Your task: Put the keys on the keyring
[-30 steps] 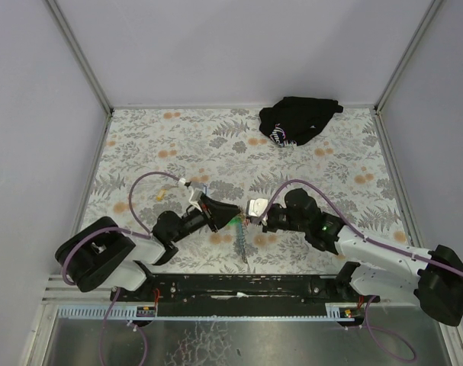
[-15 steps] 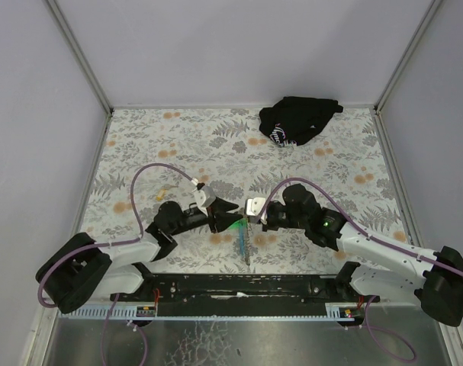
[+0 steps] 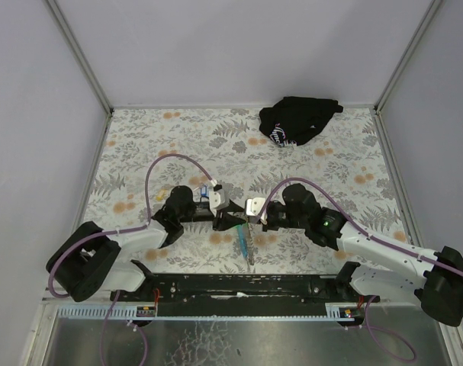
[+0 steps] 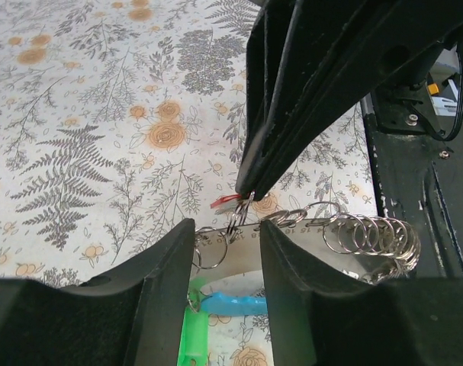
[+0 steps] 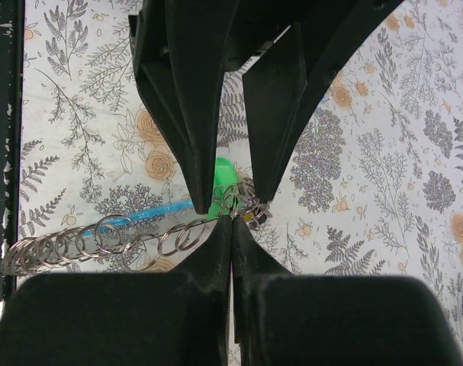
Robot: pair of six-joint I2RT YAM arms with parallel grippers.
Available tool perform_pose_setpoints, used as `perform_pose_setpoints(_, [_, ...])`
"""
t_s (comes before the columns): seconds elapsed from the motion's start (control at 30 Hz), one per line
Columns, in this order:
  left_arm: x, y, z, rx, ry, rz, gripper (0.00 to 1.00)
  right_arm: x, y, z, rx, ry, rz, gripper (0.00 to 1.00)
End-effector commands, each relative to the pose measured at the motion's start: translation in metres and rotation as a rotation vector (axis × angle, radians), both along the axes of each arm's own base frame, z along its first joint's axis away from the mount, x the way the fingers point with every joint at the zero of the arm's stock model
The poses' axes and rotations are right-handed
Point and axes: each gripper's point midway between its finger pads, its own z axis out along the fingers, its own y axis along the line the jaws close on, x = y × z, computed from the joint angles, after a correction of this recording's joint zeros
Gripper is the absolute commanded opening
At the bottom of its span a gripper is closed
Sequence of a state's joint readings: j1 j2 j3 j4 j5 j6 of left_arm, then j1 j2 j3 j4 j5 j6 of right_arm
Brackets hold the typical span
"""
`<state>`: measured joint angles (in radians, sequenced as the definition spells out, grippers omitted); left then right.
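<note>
Keys [image 5: 223, 174] sit mostly hidden; right claw [image 5: 231, 221] pinches keyring [image 4: 368, 238], left claw [image 4: 226, 227] gapes open.

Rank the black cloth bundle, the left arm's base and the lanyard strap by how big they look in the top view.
1. Black cloth bundle and left arm's base: about alike, too close to rank.
2. Lanyard strap: clearly smallest, just a thin strip.

1. We read this as a robotics lab cell, not a home.
2. Plain pale walls [image 3: 231, 46] and metal posts [image 3: 78, 57] box in one table.
3. Two robot arms [image 3: 132, 240] sit bolted to a black rail [image 3: 239, 286], with purple cables [image 3: 162, 162] looping loose.
4. A floral cloth [image 3: 178, 141] covers the tabletop.
</note>
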<state>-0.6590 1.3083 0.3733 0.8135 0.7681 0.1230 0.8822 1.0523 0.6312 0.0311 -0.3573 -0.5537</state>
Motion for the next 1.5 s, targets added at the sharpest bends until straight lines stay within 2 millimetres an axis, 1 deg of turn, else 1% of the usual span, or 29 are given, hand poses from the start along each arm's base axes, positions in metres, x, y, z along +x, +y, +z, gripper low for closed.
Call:
perform_pose_setpoints(0.0, [0.000,-0.006,0.002,0.020,-0.058,-0.079,0.38,0.003,0.012,0.029,0.060,-0.055,0.025,0.00])
perform_pose_setpoints(0.13, [-0.002,-0.008,-0.003,0.038,-0.045,-0.107,0.28,0.004,0.012,0.029,0.058,-0.058,0.022,0.00])
perform_pose_setpoints(0.17, [-0.002,-0.008,-0.003,0.038,-0.046,-0.109,0.24,0.004,0.012,0.028,0.058,-0.058,0.020,0.00])
perform_pose_setpoints(0.23, [-0.001,-0.008,-0.005,0.040,-0.046,-0.108,0.12,0.005,0.012,0.027,0.054,-0.057,0.018,0.00])
perform_pose_setpoints(0.33, [0.000,-0.007,-0.006,0.044,-0.051,-0.096,0.01,0.006,0.009,0.024,0.042,-0.053,0.004,0.00])
perform_pose_setpoints(0.43, [0.006,-0.005,-0.006,0.039,-0.034,-0.054,0.00,0.006,0.006,0.022,0.043,-0.050,-0.012,0.00])
perform_pose_setpoints(0.5, [0.009,-0.004,-0.002,0.019,-0.013,-0.029,0.00,0.004,0.005,0.022,0.053,-0.043,-0.016,0.00])
perform_pose_setpoints(0.8, [0.017,0.002,0.013,-0.138,0.182,0.141,0.00,-0.003,-0.003,0.009,0.068,-0.010,-0.046,0.00])
perform_pose_setpoints(1.0, [0.027,0.011,0.025,-0.236,0.277,0.266,0.00,-0.004,0.003,-0.005,0.052,0.012,-0.038,0.00])
perform_pose_setpoints(1.17, [0.037,0.017,0.030,-0.328,0.372,0.366,0.00,-0.005,0.011,-0.015,0.044,0.021,-0.025,0.00])
perform_pose_setpoints(1.37, [0.034,0.017,0.039,-0.459,0.461,0.395,0.00,-0.006,0.018,-0.026,0.022,0.028,-0.017,0.00])
perform_pose_setpoints(1.47, [0.032,0.018,0.040,-0.484,0.468,0.390,0.00,-0.003,0.016,-0.023,0.024,0.010,-0.034,0.00])
